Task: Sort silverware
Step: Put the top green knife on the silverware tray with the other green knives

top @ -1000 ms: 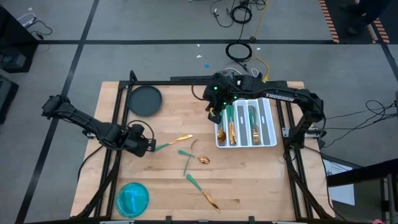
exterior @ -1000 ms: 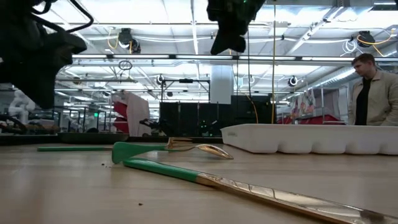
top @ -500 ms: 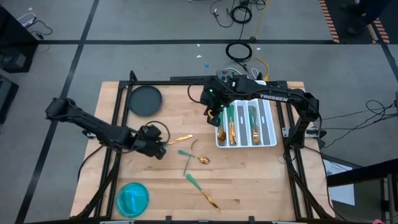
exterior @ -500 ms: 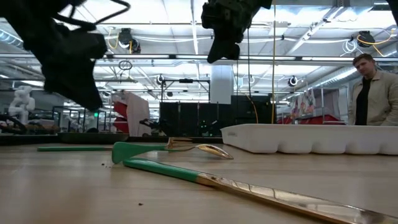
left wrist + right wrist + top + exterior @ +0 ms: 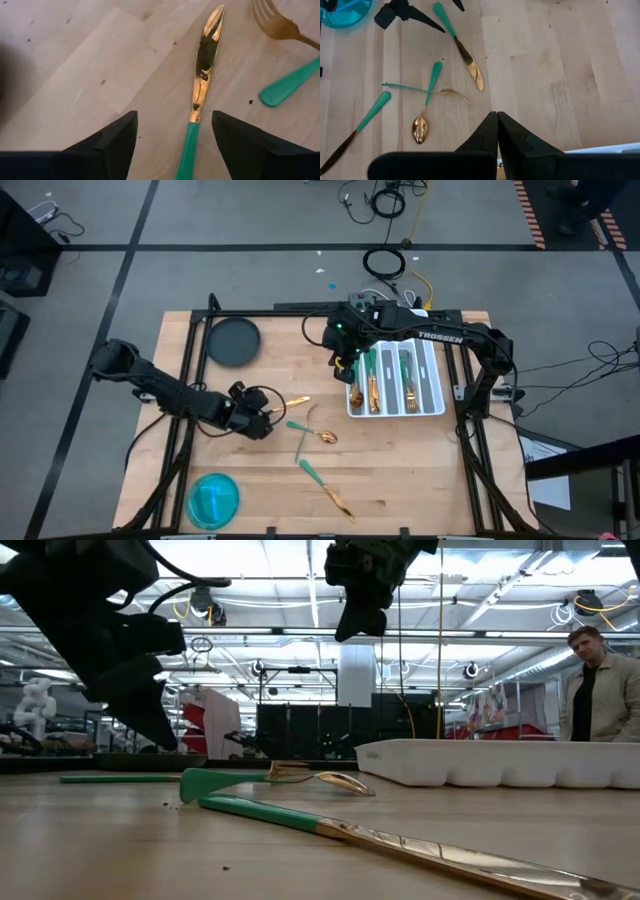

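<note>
Wooden worktop (image 5: 400, 470) carries a white tray (image 5: 436, 385) on its right side, with several gold-and-teal pieces already lying in its compartments. Four pieces lie loose mid-worktop: a knife (image 5: 202, 80), a fork (image 5: 303, 435) crossed with a spoon (image 5: 312, 432), and a second knife (image 5: 326, 490) nearer the front edge. Left gripper (image 5: 172, 142) hangs low over the first knife's handle, jaws apart on either side of it, not gripping. Right gripper (image 5: 497, 125) hovers by the tray's left edge, jaws pressed together, empty. A blue bowl (image 5: 213, 500) sits at the front left corner.
</note>
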`<state>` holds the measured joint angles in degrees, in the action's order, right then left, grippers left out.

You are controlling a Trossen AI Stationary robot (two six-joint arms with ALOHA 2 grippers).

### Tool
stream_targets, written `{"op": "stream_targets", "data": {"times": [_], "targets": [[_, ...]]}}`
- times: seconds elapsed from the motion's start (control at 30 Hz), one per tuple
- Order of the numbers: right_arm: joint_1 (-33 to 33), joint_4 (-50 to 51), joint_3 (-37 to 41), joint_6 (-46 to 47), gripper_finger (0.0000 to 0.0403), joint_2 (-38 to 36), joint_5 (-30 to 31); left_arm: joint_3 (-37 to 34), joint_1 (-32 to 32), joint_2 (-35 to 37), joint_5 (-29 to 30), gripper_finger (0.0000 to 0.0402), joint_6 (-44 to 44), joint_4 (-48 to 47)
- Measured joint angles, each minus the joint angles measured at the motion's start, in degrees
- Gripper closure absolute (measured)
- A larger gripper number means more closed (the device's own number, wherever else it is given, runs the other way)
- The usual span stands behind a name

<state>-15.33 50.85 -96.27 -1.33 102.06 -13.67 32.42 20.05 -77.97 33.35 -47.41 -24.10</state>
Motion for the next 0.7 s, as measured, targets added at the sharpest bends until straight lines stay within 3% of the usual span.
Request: {"op": "stream_targets", "data": {"times": [0.23,0.7], "targets": [[-0.07,0.00,0.00,-1.64,0.0403,-0.02,0.02,-3.15,-0.17,0.00,-0.59,0.0139,4.32,5.96],[-1.49,0.00,-0.02,-2.61,0.0403,-0.02,0.07,-9.86,-0.02,0.04,-0.81,0.0139,4.76,20.02]]}}
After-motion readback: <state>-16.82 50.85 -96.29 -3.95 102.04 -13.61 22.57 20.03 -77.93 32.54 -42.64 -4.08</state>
